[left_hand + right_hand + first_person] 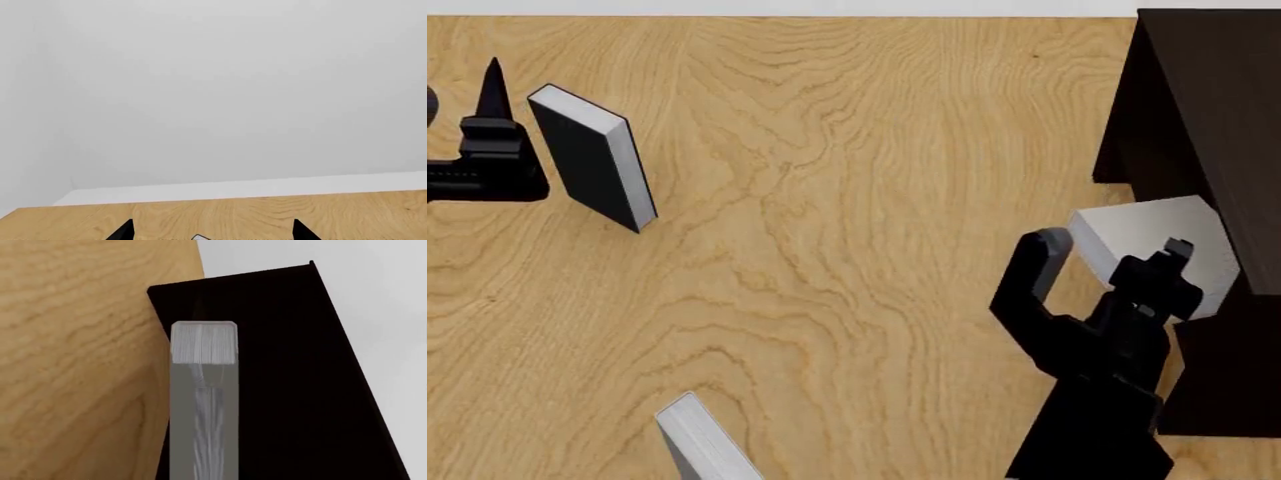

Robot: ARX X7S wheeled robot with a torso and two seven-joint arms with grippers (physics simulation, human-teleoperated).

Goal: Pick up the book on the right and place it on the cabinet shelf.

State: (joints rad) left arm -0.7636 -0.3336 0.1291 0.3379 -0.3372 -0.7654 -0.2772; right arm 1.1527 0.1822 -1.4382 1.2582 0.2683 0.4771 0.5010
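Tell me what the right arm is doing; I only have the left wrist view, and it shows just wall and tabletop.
Observer: In the head view, the right gripper is closed on the grey book at the front of the dark cabinet.
Operator: Is it resting on the shelf?
Observer: I cannot tell. The right wrist view shows its page edges against the cabinet's dark interior, and no board is visible.
Operator: Is anything near my left gripper?
Observer: A black-covered book stands tilted just beside the left gripper, whose jaws are open.
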